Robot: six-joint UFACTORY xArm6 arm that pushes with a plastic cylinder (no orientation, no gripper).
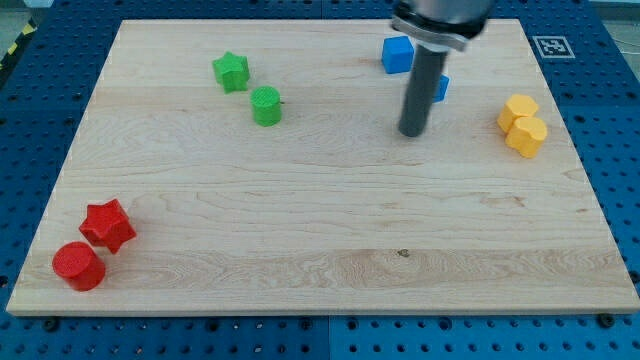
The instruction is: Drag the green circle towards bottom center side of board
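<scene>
The rod came down from the board's top edge, right of center, and the tip rested on bare wood in the upper right part of the board. There was no hand or jaw to judge as apart or together; the arm ended in a plain dark rod, touching no block at its tip. A blue cube sat near the top edge, just left of the rod's upper part. A second blue block showed just right of the rod, mostly hidden behind it, shape unclear. The green circle lay in the upper left part of the board, well to the left of the tip and far from the bottom edge. A green star sat just up and left of the circle, close by but apart. Two yellow blocks lay touching each other near the right edge, shapes not clear. In the bottom left corner a red star sat beside a red circle, the two nearly touching.
</scene>
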